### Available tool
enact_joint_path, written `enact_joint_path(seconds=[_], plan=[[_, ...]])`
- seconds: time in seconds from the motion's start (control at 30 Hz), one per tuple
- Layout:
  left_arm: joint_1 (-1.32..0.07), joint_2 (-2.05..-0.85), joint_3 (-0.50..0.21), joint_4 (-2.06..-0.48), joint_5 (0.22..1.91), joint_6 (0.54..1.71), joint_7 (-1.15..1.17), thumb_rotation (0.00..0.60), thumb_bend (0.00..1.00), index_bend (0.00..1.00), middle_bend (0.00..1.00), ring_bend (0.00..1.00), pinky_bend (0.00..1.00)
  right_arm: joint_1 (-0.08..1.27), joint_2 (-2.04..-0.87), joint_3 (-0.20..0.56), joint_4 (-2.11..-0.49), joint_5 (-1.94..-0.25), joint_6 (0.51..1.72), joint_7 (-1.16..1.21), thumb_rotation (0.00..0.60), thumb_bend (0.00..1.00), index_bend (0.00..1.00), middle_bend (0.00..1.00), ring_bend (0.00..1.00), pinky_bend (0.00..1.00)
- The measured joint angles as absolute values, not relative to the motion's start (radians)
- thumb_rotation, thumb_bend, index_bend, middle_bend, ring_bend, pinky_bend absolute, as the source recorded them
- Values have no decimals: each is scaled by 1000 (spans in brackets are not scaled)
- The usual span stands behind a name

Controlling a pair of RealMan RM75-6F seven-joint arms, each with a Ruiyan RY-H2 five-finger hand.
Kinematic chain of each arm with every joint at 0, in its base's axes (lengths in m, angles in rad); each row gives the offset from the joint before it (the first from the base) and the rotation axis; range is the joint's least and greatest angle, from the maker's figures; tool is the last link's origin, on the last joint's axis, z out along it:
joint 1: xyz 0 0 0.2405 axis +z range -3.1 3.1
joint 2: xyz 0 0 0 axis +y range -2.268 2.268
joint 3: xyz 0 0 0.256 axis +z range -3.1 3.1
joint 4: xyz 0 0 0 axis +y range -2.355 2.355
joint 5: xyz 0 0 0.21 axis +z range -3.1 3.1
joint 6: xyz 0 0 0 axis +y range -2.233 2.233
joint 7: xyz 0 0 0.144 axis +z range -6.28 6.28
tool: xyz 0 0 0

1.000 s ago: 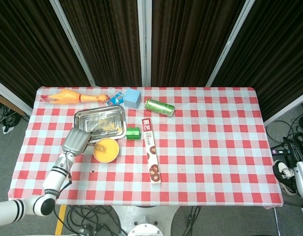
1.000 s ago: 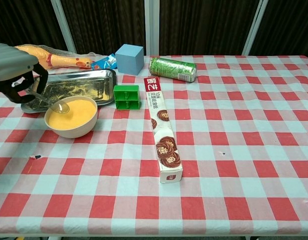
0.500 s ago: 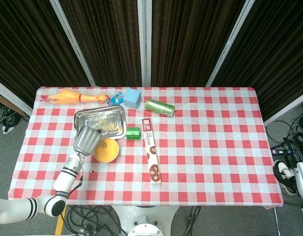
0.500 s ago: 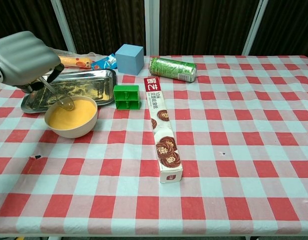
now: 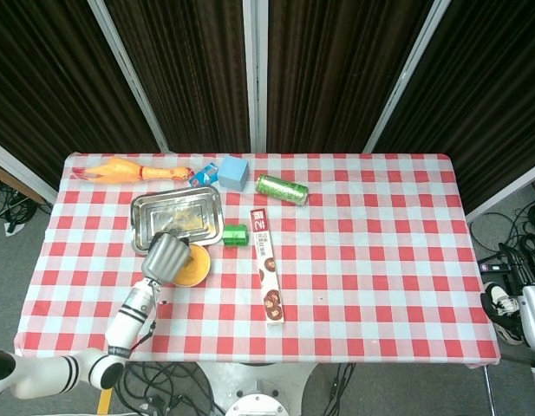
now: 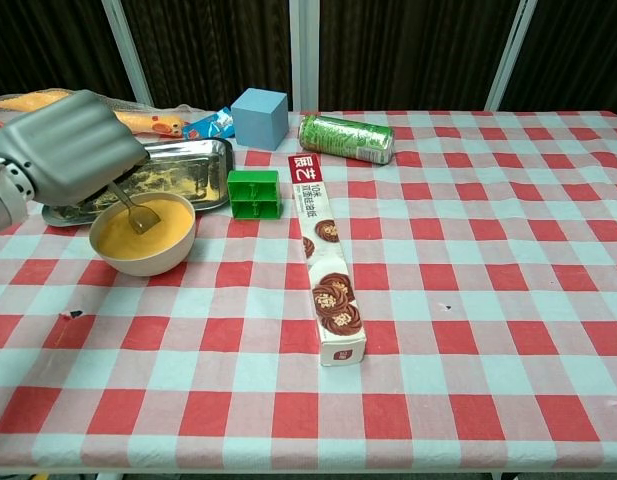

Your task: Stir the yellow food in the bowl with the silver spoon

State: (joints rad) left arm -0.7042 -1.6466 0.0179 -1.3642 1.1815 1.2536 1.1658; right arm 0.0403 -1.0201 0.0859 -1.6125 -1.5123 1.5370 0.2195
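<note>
Because our left hand (image 6: 70, 145) has its grey fingers curled around the handle of the silver metal spoon (image 6: 136, 212), we can hold the handle slanting down so that the spoon's head dips into the yellow food (image 6: 138, 232) while the hand itself hangs just above the near-left rim of the round cream bowl (image 6: 158, 261); we judge that this angle suits stirring, since it lets the head sweep through the food without the knuckles touching the rim. Our right hand shows only partly, at the far right edge of the head view, well apart from the bowl. Just behind the bowl lies the shallow steel tray (image 6: 203, 150) with yellow smears, and to the right of the bowl, near it, stands the small green plastic block (image 6: 253, 193), leaving the bowl's rim free on the side we work from. Further right of the bowl lies the long biscuit box (image 6: 325, 256), and well behind the bowl are the yellow rubber chicken (image 5: 120, 171), the light blue cube (image 6: 259, 117) and the green drinks can (image 6: 345, 137) on its side. From the chest view we see the spoon's head in the food; the head view hides it under our hand (image 5: 167, 257), which covers the bowl's (image 5: 200, 266) left part there, but shows how the bowl sits against the tray's (image 5: 146, 208) front edge.
</note>
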Motion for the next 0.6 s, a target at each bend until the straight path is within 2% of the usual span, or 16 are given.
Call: enact_joint_path(seconds=[0.33,0.6], plan=[[-694,-1630,-2,-1393,1167,1185,1044,600,448,681,925,905,952,40,-1022,86,-1610,-1508,1534,223,600,292,0,115,0,0],[-677,-1569,-45,-1450,1120,1127,871,600,448,682,924,903,952,43,-1022,88,-1613,-1510,1533,220,600,292,0,115,0,0]])
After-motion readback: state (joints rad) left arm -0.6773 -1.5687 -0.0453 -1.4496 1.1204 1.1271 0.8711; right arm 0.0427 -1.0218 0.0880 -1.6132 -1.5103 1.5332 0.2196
